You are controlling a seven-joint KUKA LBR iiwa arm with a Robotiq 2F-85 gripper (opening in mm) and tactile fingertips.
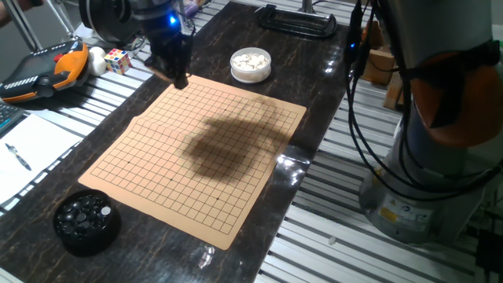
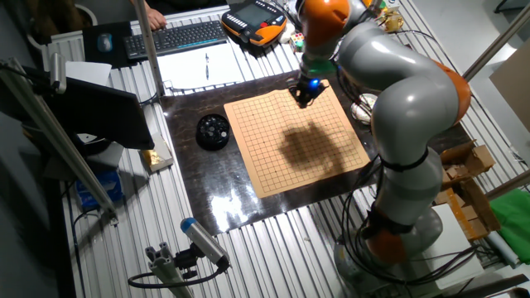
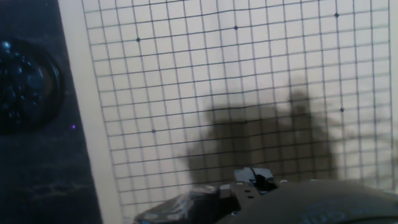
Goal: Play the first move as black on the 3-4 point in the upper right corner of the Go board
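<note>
The tan Go board (image 1: 196,149) (image 2: 294,141) (image 3: 249,93) lies on the dark tabletop, and no stone shows on its grid. A black bowl (image 1: 86,220) (image 2: 213,131) (image 3: 25,84) of glossy black stones stands off one corner. My gripper (image 1: 180,77) (image 2: 303,95) hangs high over the board, fingers pointing down and close together. Whether a black stone sits between them is hidden. In the hand view only the hand's dark body shows at the bottom, with its shadow on the grid.
A white bowl (image 1: 251,64) of white stones stands past the board's far edge. A colour cube (image 1: 118,60), an orange teach pendant (image 1: 43,71) and paper with a pen (image 1: 20,153) lie to the left. My arm's base (image 1: 440,157) and cables stand to the right.
</note>
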